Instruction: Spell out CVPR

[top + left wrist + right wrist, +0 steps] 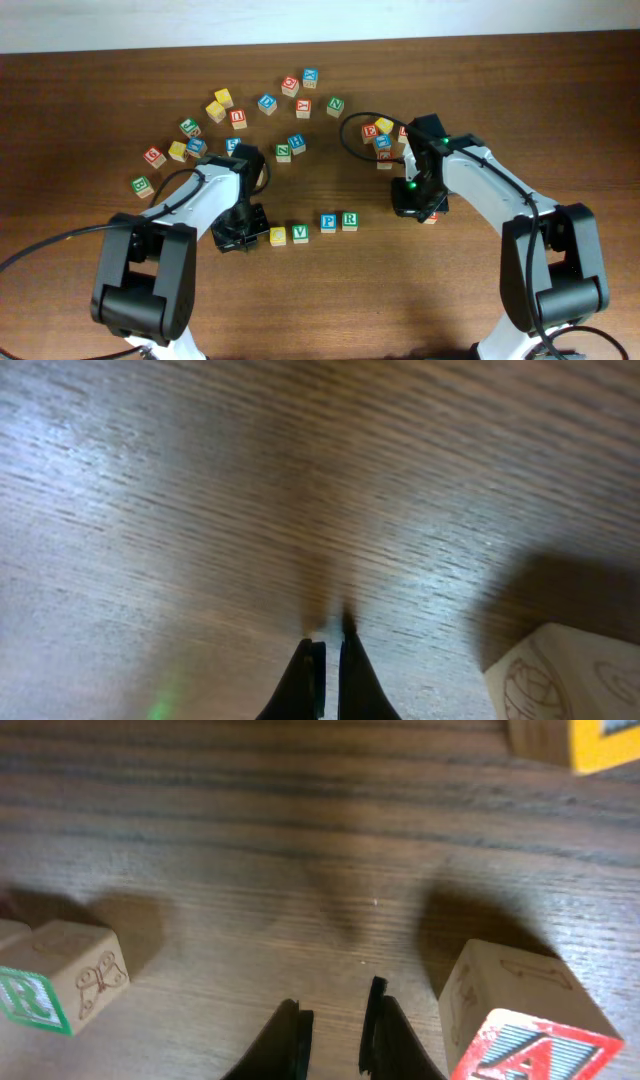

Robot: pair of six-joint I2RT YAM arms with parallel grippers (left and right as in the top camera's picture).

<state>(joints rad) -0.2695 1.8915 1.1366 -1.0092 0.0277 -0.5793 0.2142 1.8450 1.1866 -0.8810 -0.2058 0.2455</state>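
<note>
Both claws hang low over the counter [560, 90], each empty, flanking a row of four blocks.
The left claw [330, 647] has its fingers pressed almost together on nothing; at its 3 o'clock, just beside it, sits the yellow block [278, 236], its letter too small to read. Then come the green V block [300, 234], the blue P block [328, 222] and the green R block [349, 220]. The right claw [335, 995], fingers slightly parted and bare, is at the row's 3 o'clock, with a red-faced block [520, 1025] at its own 4 o'clock. Loose blocks [268, 103] are scattered toward 12 o'clock.
</note>
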